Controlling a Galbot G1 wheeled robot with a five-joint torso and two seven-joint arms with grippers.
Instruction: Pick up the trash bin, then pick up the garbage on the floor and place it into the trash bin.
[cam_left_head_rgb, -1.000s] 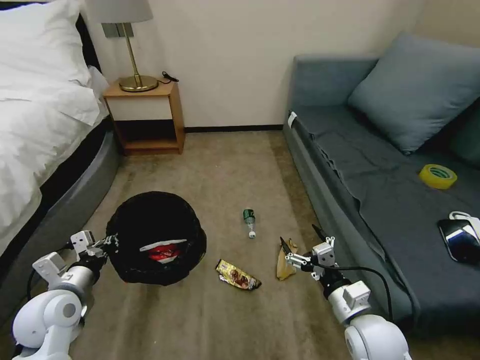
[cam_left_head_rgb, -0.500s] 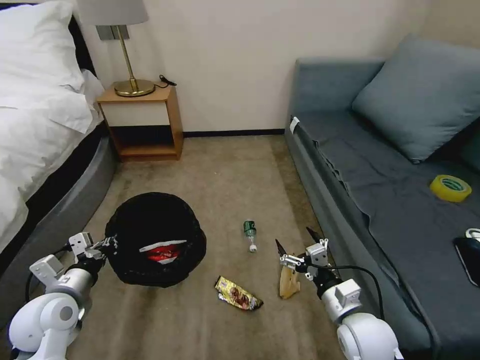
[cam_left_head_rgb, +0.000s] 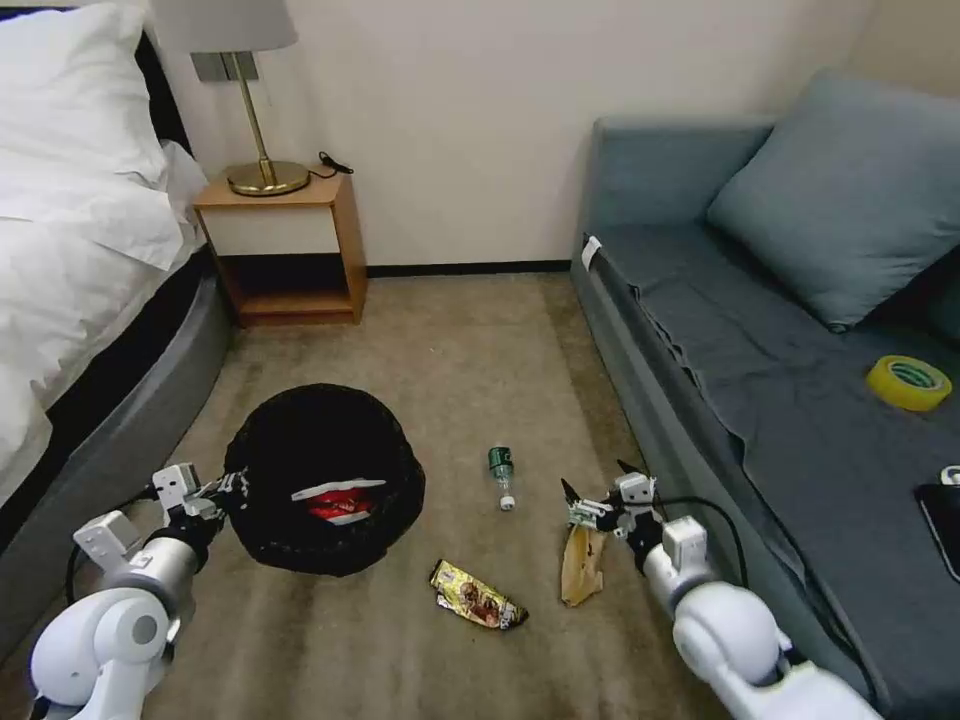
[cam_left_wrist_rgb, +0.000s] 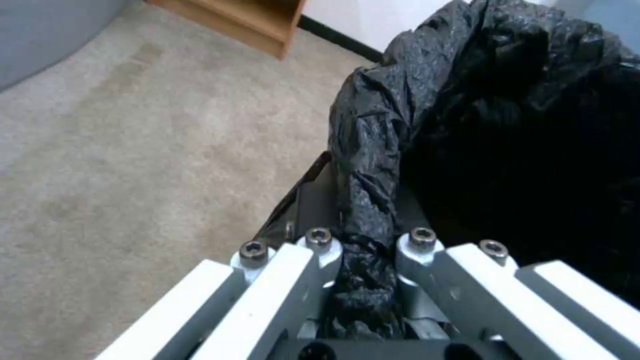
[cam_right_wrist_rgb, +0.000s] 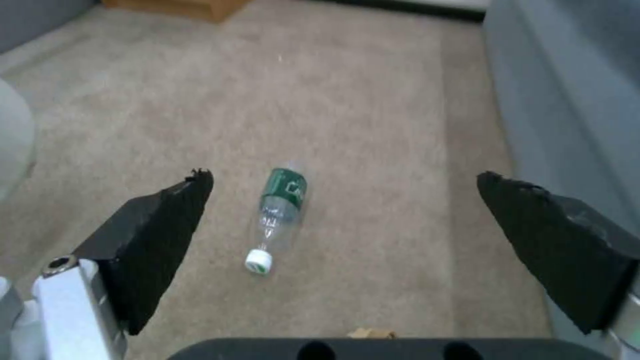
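We hold the trash bin (cam_left_head_rgb: 325, 480) by its rim while three litter pieces lie on the carpet (cam_left_head_rgb: 440, 340).

Our left gripper (cam_left_head_rgb: 232, 487) is clamped on the bin's bag-covered edge; our left wrist view shows the glossy black liner (cam_left_wrist_rgb: 373, 165) bunched between the closed fingers. Inside the bin lies the red-and-white snack packet (cam_left_head_rgb: 338, 500). Our right gripper (cam_left_head_rgb: 597, 490) hangs with its fingers spread wide just above the tan paper scrap (cam_left_head_rgb: 582, 565), close beside the sofa (cam_left_head_rgb: 760, 400) front. Our right wrist view frames the green-labelled bottle (cam_right_wrist_rgb: 280, 220) lying on its side between the black pads (cam_right_wrist_rgb: 167, 235), cap towards us. The gold-brown foil wrapper (cam_left_head_rgb: 475, 595) lies between bin and scrap. Open carpet runs from the bed (cam_left_head_rgb: 90, 300) on our left to the sofa, back to the nightstand (cam_left_head_rgb: 285, 240).
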